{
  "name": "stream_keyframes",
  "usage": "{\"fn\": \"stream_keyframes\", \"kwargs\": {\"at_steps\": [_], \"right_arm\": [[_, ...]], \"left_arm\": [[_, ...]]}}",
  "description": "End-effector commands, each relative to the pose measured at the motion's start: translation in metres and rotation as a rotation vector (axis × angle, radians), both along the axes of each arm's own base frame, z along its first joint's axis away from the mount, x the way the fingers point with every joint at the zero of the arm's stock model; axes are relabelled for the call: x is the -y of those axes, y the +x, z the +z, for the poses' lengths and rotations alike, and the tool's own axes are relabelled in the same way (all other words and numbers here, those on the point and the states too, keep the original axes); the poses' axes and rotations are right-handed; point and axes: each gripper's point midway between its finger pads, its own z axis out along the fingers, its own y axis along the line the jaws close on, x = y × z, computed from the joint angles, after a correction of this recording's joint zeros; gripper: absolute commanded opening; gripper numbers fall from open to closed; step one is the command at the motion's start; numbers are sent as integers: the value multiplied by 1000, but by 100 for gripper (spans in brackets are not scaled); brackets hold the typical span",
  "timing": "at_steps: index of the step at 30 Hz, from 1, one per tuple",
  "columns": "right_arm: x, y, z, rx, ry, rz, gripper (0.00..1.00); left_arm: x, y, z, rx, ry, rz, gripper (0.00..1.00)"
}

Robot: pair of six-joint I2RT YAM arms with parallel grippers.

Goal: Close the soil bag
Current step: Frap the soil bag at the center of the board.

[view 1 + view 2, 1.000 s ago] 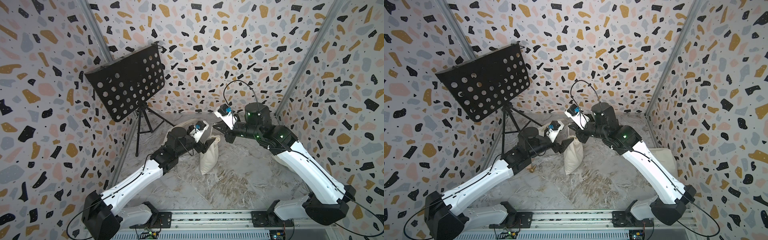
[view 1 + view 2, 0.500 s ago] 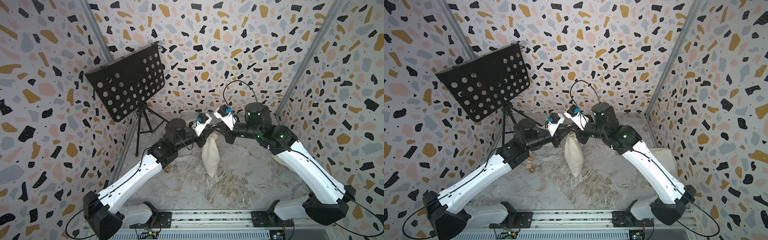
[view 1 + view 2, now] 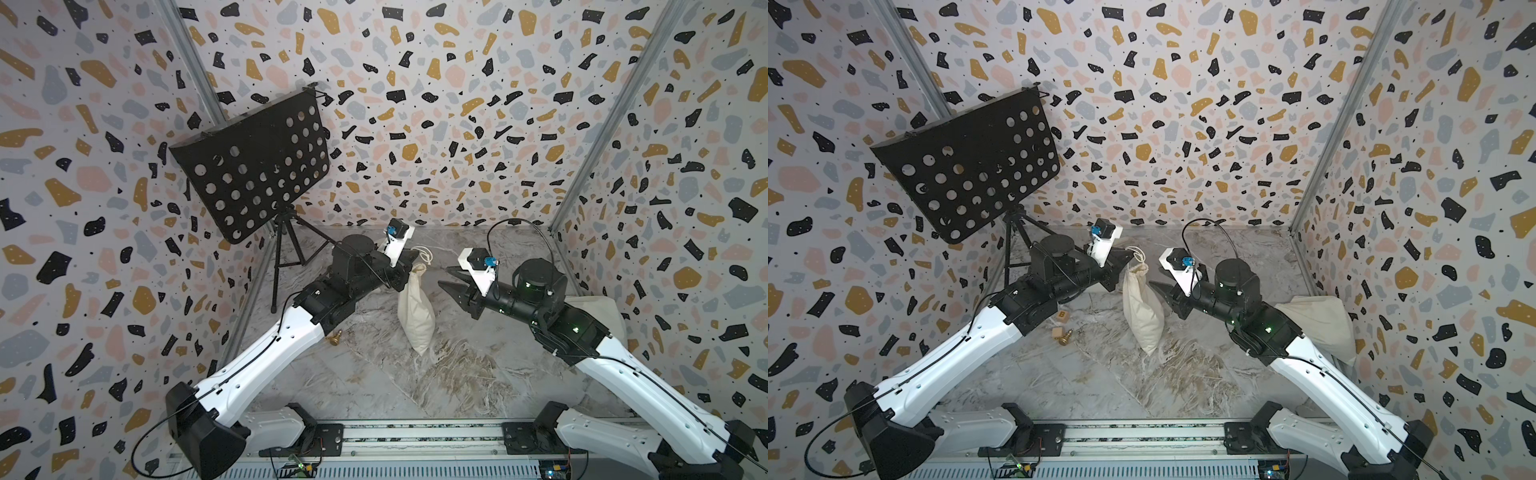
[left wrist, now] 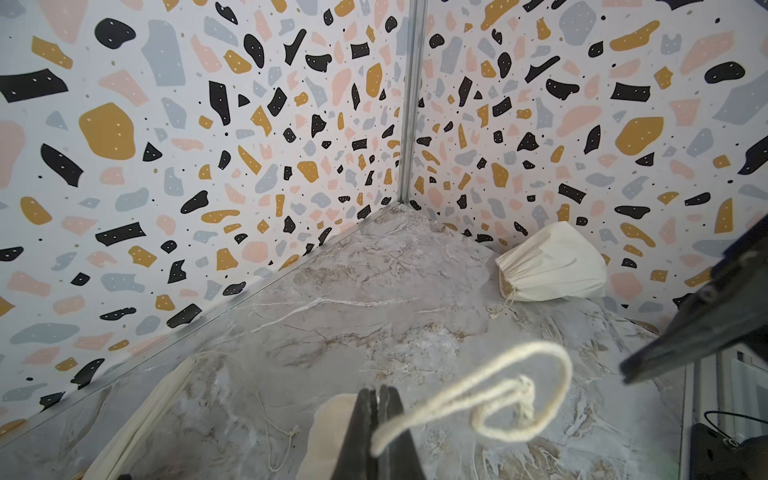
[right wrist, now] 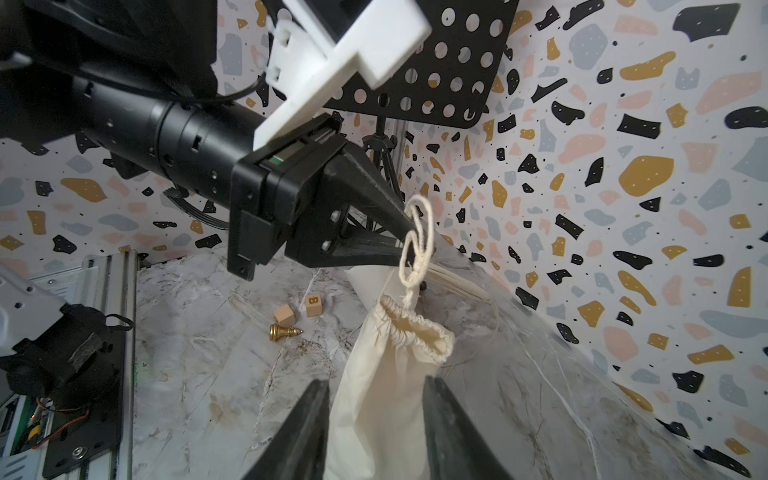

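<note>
Over the middle of the marbled table (image 3: 374,395), the soil bag (image 3: 415,307) is hanging by its drawstring (image 5: 415,237). The left claw (image 3: 414,257) is pinching that drawstring at the bag's 12 o'clock; the right claw (image 3: 444,277) is gaping at its 3 o'clock.

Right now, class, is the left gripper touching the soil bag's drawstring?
Touching. The right wrist view shows the left gripper shut on the drawstring, whose loops stick out past its tips.
</note>
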Motion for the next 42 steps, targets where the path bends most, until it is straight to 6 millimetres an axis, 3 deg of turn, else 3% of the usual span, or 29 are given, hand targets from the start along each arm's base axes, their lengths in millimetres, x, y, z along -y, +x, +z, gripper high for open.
{"fn": "stream_keyframes", "kwargs": {"at_steps": [1,9,16,20,27,31,37,42], "right_arm": [[-26,8,12,17,119,71,44],[-53,29,10,10,155,97,39],[-62,41,4,11,158,88,23],[-65,51,-17,-19,135,67,10],[-55,76,-103,-113,79,-13,12],[-53,87,-158,-161,-18,-51,15],[-39,103,-235,-283,-148,-128,18],[-25,111,-273,-350,-193,-188,19]], "left_arm": [[-3,-4,42,44,-121,8,0],[0,-12,50,34,-166,-36,0],[3,-17,55,28,-192,-66,0],[0,-23,67,37,-224,-72,0],[-26,-35,128,70,-432,-78,0],[-29,-43,160,87,-503,-130,0],[-25,-48,186,95,-533,-182,0],[-24,-50,197,95,-528,-198,0]]}}
